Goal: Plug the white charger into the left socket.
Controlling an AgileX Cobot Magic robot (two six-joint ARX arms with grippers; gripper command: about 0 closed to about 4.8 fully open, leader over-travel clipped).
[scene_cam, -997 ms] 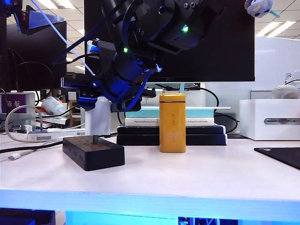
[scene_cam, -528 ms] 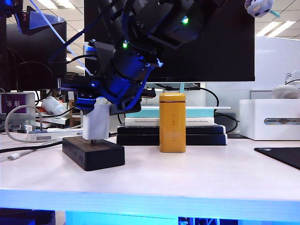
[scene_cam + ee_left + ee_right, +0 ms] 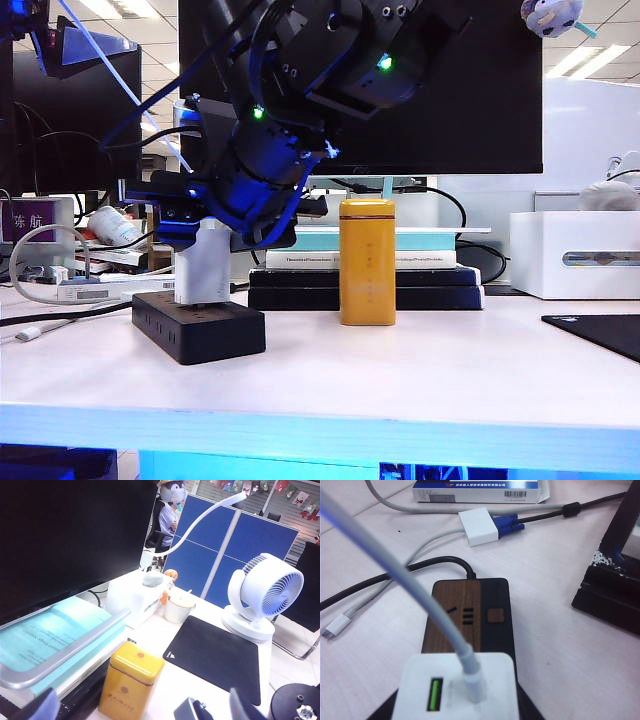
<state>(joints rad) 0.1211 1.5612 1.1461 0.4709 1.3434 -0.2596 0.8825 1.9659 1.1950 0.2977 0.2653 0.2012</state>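
The pale worktop [image 3: 400, 370] carries a black power strip [image 3: 198, 323] toward the left of the exterior view, a yellow tin [image 3: 368, 262] near the middle in front of a stack of books [image 3: 365, 270], and a white box [image 3: 575, 255] at the right. Behind them stands a dark monitor [image 3: 470, 90].

The right arm reaches across from above, and its right pincer [image 3: 215, 225] is closed on the top of the white charger [image 3: 203, 267], holding it upright. The charger's base meets the top of the power strip; how far the prongs are in cannot be told. In the right wrist view the charger [image 3: 456, 687] covers the near end of the strip [image 3: 470, 615], and its thin white cable [image 3: 400, 575] rises from its top face.

The left pincer [image 3: 140, 707] hovers high over the yellow tin [image 3: 131, 682], its 2 fingers spread wide and holding nothing.
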